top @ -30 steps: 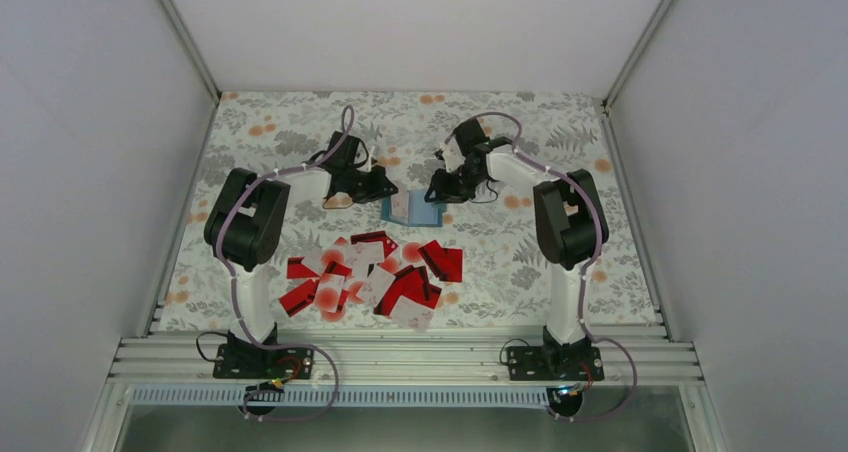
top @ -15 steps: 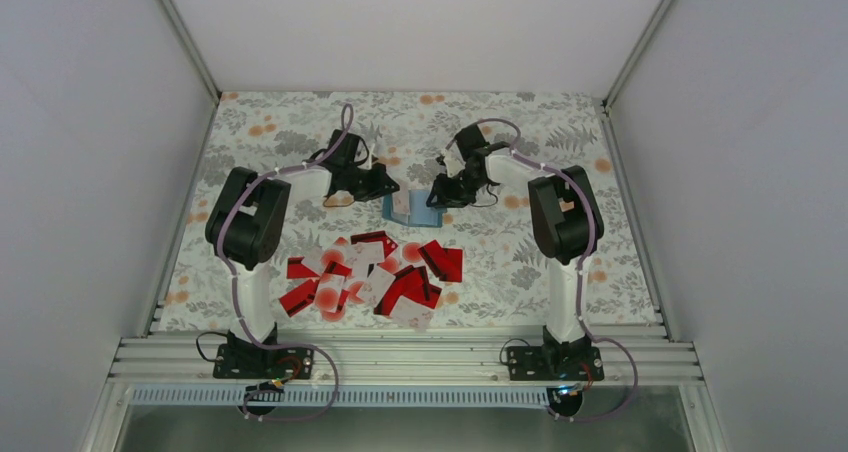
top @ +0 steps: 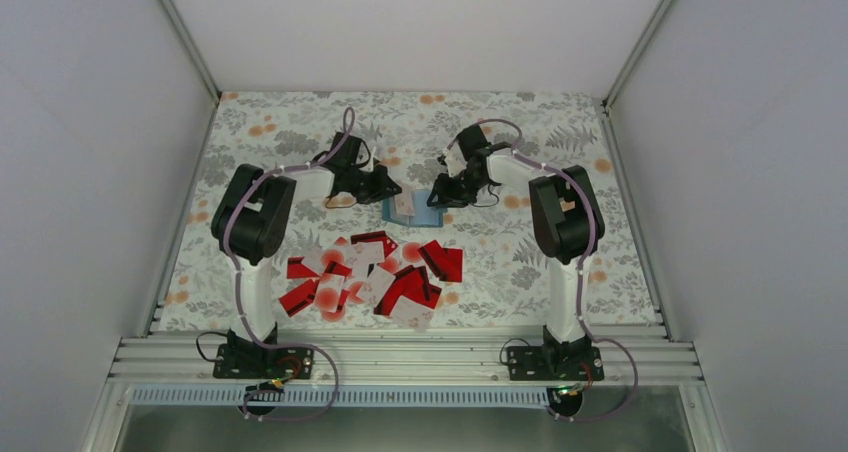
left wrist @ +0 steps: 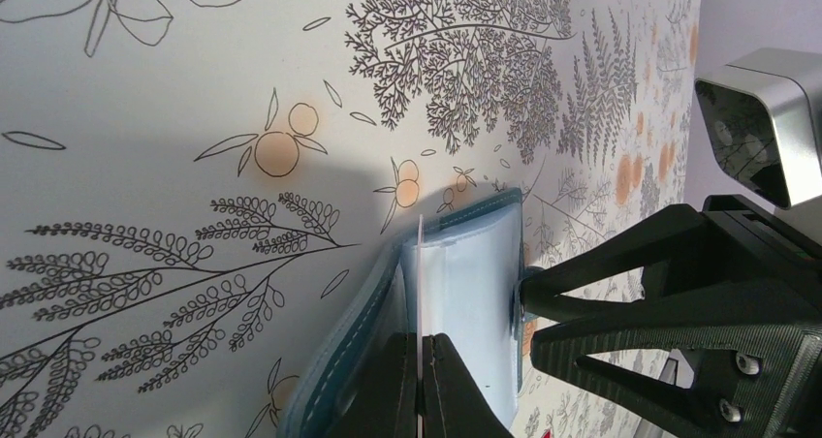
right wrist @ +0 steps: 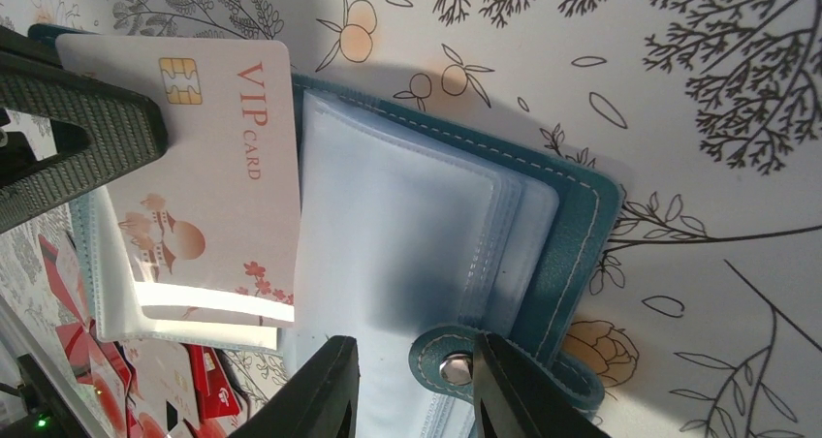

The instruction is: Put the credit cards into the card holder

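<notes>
The teal card holder [top: 424,210] lies open on the floral cloth between the two grippers. My left gripper [left wrist: 421,346] is shut on a white VIP card, seen edge-on in the left wrist view [left wrist: 420,283] and flat in the right wrist view [right wrist: 208,186]. It holds the card tilted over the holder's pale blue sleeves [left wrist: 470,293]. My right gripper [right wrist: 412,380] is open. Its fingers straddle the sleeves [right wrist: 397,234] and the clasp tab [right wrist: 451,360] at the holder's right half. The other credit cards [top: 370,277], red and white, lie in a heap nearer the arms.
The floral cloth [top: 300,132] covers the table. White walls stand close on the left, right and back. An aluminium rail [top: 400,357] carries the arm bases at the near edge.
My left gripper has moved a little right with the card, closer over the holder. My right gripper has lowered slightly and stays at the holder's right side.
</notes>
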{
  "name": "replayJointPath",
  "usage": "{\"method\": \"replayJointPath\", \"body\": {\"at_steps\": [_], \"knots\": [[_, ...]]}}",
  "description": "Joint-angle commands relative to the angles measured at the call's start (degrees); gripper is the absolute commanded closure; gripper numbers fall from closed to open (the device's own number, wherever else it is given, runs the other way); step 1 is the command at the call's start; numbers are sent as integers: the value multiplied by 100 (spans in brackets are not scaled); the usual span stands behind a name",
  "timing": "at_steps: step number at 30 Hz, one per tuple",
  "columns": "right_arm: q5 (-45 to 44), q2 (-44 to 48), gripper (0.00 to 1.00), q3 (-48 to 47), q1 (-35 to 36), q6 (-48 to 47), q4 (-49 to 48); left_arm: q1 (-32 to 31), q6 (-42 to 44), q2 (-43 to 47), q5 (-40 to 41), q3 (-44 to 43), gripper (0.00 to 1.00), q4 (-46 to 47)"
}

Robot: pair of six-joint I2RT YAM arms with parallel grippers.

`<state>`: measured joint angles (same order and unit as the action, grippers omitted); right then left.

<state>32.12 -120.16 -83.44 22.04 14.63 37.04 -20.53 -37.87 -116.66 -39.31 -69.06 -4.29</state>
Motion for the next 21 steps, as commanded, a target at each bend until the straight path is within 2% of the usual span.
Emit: {"method": "replayJointPath", "body": {"at_steps": [1, 13, 21], "knots": [[-108, -176, 69, 117, -58, -108, 2, -62, -19, -107, -78, -135, 98, 144], [-38, -254, 69, 104, -60, -113, 12, -106, 40, -129, -103, -86, 98, 142], [-7, -295, 69, 116, -60, -120, 2, -159, 159, -132, -69, -141, 98, -175]]}}
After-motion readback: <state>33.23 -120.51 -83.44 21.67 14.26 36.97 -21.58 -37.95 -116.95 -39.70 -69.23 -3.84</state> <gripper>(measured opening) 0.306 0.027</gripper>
